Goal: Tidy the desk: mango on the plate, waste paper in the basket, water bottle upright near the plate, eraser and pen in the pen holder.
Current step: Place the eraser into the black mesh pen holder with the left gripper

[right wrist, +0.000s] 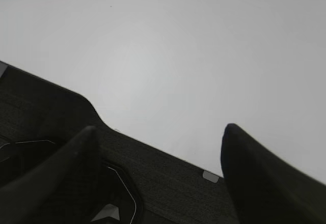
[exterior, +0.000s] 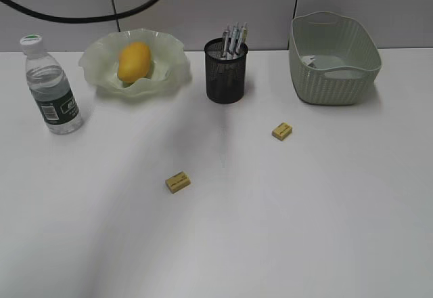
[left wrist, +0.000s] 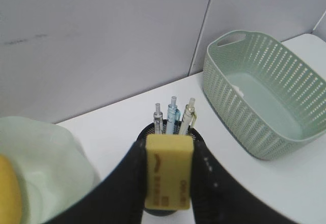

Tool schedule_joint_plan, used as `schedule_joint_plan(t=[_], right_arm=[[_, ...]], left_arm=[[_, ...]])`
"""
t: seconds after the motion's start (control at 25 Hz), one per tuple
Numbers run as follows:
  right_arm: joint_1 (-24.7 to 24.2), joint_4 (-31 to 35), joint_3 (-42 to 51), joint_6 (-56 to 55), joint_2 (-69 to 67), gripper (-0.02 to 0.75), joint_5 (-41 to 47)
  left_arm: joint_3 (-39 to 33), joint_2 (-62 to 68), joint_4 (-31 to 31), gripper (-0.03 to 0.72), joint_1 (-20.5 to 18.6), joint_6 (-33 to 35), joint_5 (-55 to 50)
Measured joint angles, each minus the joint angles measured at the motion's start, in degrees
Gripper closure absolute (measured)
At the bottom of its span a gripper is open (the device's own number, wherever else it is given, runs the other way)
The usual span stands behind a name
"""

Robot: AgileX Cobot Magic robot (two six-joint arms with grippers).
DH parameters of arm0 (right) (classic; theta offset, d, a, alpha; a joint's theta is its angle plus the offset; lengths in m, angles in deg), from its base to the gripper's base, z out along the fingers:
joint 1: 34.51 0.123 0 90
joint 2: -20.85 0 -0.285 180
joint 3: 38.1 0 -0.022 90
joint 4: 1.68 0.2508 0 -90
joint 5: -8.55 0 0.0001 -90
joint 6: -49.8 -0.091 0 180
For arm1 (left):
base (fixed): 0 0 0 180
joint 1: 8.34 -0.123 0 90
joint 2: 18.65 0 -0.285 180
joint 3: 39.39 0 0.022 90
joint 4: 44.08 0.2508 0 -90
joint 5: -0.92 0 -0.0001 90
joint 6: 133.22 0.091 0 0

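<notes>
Your left gripper (left wrist: 168, 183) is clamped on a yellow eraser (left wrist: 168, 172) and hangs high up and to the left of the pen holder (exterior: 226, 71), which stands at the middle of the desk's (exterior: 270, 244) far edge with several pens (exterior: 235, 39) already standing in it. Your right gripper (right wrist: 158, 152) is spread wide with nothing between its jaws, over bare desk near the front edge.

Much looks finished: the mango (exterior: 134, 61) lies on the plate (exterior: 169, 57) toward the far left corner, and the water bottle (exterior: 52, 88) stands upright just beside that plate, along the left edge. The basket (exterior: 335, 74) sits toward the far right corner; something pale lies at its bottom, probably the waste paper, though you cannot confirm that.

What remains, by the look of it: releasing the held eraser into the holder, then collecting two more erasers, one (exterior: 282, 131) right of centre and one (exterior: 177, 181) nearer the middle.
</notes>
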Motion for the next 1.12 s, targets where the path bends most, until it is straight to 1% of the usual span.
schedule_joint_plan(t=[0.2, 0.32, 0.48, 0.8, 1.12], right_arm=[[0.00, 0.00, 0.00, 0.00, 0.00, 0.155, 0.00], [0.00, 0.00, 0.00, 0.00, 0.00, 0.155, 0.00], [0.00, 0.00, 0.00, -0.02, 0.00, 0.155, 0.00], [0.00, 0.00, 0.00, -0.07, 0.00, 0.155, 0.00], [0.00, 0.00, 0.00, -0.12, 0.00, 0.155, 0.00]], left_arm=[[0.35, 5.20, -4.70, 0.485, 2.11, -0.01, 6.18], [2.69, 8.84, -6.19, 0.485, 3.22, -0.06, 7.75], [7.03, 13.79, -10.35, 0.485, 3.42, -0.06, 8.48], [14.10, 20.64, -11.20, 0.485, 3.21, -0.06, 8.60], [18.01, 24.84, -10.79, 0.477, 2.37, -0.06, 8.36]])
